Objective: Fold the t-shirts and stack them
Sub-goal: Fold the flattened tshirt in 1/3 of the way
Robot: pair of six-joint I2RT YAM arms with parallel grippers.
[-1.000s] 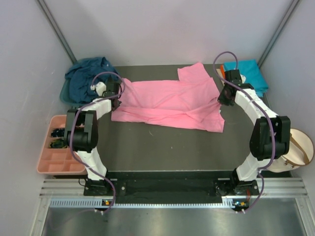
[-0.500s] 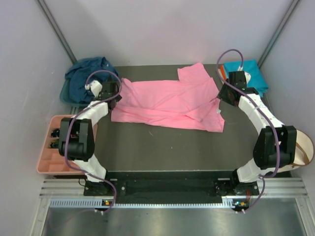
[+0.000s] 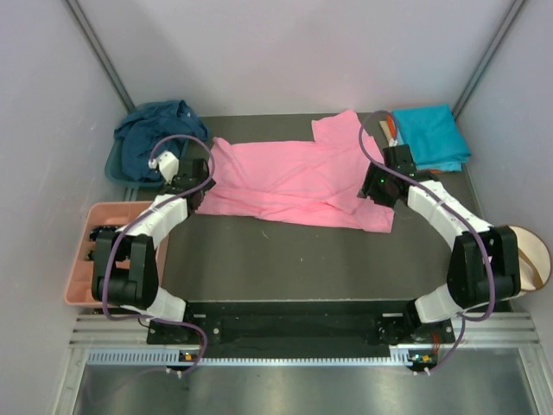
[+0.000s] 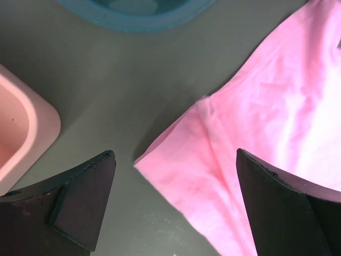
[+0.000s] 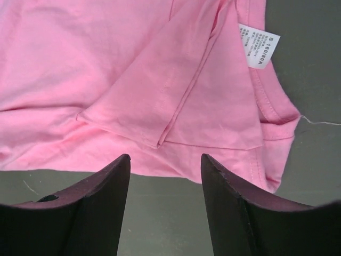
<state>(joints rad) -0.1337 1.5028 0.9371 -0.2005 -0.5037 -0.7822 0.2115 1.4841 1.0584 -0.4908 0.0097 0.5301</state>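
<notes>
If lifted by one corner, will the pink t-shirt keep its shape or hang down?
Probably it hangs limp: the pink t-shirt lies in soft creases and folds. It looks thin, so likely light. A push would probably bunch it, since the cloth is wrinkled.

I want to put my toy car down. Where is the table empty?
Bare table runs from the pink t-shirt to the near edge. Crowded: navy t-shirt far left, turquoise t-shirt far right, compartment tray at the left edge.
</notes>
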